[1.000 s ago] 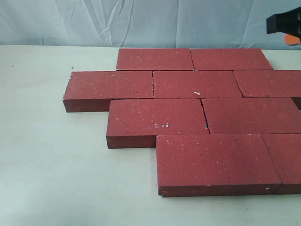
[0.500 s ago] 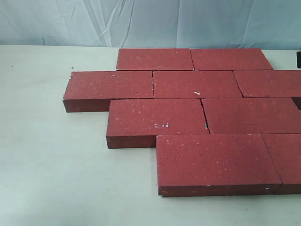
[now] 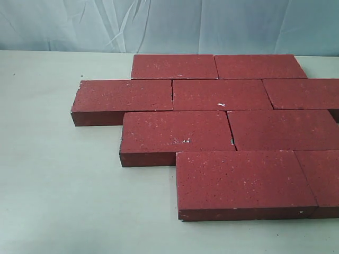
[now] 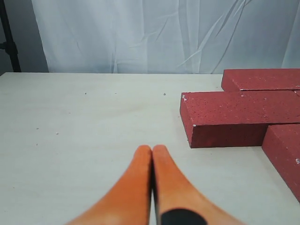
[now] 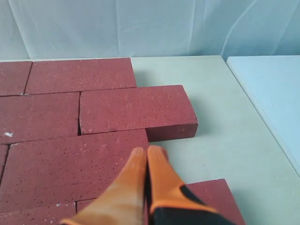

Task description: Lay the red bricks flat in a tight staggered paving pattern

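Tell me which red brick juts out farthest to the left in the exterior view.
The leftmost brick of the second row from the back: its free end reaches well past the left ends of the other three rows.

The table [image 3: 53,185] has a pale, matte, off-white top. The red bricks [image 3: 222,95] lie flat on it in four offset rows, two at the back, then three, then two and two, their edges touching with only thin seams between, and the right-hand ends of the nearer three rows run out of the exterior view. A few tiny dark specks [image 4: 86,93] dot the surface left of the bricks.
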### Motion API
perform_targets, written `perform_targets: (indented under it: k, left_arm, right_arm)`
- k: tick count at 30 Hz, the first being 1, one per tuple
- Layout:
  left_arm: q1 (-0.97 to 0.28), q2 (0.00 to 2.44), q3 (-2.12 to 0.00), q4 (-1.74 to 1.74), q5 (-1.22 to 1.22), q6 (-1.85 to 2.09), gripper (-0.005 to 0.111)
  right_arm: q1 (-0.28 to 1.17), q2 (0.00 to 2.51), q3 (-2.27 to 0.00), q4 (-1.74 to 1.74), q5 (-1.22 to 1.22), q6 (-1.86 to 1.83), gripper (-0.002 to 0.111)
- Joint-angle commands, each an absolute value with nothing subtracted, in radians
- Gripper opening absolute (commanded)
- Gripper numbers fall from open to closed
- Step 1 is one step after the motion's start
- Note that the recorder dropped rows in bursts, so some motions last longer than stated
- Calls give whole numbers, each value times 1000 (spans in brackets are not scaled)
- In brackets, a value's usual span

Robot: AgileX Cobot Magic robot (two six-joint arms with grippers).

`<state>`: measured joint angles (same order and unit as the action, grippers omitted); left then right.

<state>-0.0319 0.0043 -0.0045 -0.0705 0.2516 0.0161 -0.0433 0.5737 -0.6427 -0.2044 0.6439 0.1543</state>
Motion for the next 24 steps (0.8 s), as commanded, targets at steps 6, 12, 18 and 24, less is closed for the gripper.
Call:
perform_targets:
  k: [6,12,18,24]
  left_arm:
    - [-31,0,0,-65,247,10,0]
    - [-31,0,0,-65,247,10,0]
    - [-31,0,0,-65,247,10,0]
    - [-31,0,0,-65,247,10,0]
  right_arm:
    - [-50,514,-614,-134,662,153,-1]
    - [-50,471,-614,-111,664,153,-1]
    - [-50,409,-614,-128,664,135,-1]
    - [-50,380,-614,-127,664,49,-1]
